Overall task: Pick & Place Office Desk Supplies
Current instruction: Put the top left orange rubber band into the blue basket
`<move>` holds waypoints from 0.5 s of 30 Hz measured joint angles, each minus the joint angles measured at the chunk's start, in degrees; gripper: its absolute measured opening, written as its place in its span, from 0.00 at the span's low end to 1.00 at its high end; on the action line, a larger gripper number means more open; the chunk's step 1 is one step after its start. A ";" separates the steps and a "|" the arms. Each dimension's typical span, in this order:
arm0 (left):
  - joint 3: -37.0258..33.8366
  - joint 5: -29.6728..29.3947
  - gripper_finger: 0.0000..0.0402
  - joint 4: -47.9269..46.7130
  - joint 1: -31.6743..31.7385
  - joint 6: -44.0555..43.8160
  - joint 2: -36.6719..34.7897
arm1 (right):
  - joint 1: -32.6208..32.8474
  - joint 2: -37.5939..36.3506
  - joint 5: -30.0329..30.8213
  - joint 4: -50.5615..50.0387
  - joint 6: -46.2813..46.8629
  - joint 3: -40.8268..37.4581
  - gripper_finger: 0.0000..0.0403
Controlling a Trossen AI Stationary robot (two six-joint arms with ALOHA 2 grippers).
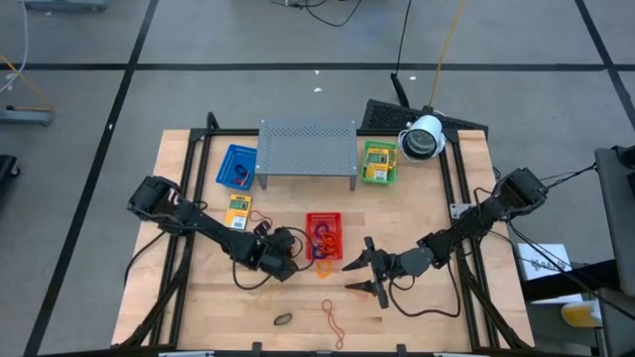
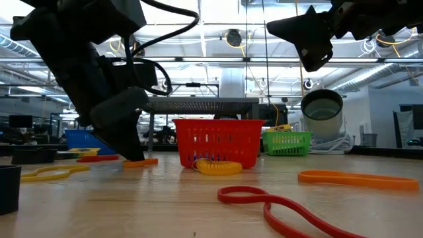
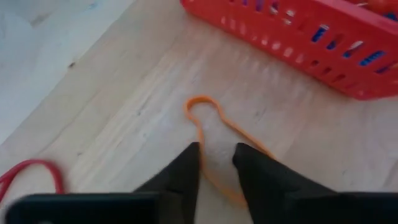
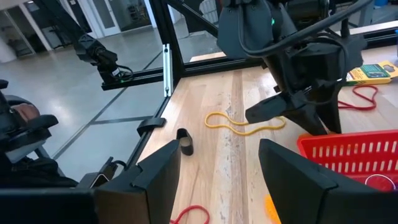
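Observation:
An orange rubber band (image 3: 202, 109) lies flat on the wooden table, just left of the red mesh basket (image 1: 324, 235). My left gripper (image 3: 217, 158) slants down over it, open. One finger stands on each side of the band's near strand (image 3: 208, 177), and its tips (image 2: 135, 157) are low at the table. My right gripper (image 1: 365, 273) hangs level above the table to the basket's right, open with nothing between its fingers (image 4: 217, 168). A yellow-and-green packet (image 1: 238, 210) lies flat left of the basket.
A yellow band (image 2: 218, 167) lies against the red basket's front. Red (image 1: 332, 322) and dark (image 1: 284, 319) bands lie near the front edge. The blue basket (image 1: 236, 167), grey rack (image 1: 308, 149) and green basket (image 1: 379, 162) stand along the back.

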 joint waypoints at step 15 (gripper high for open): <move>-0.26 4.86 0.01 -2.47 -0.23 7.11 -10.56 | 0.02 0.00 0.01 0.10 -0.10 0.00 0.51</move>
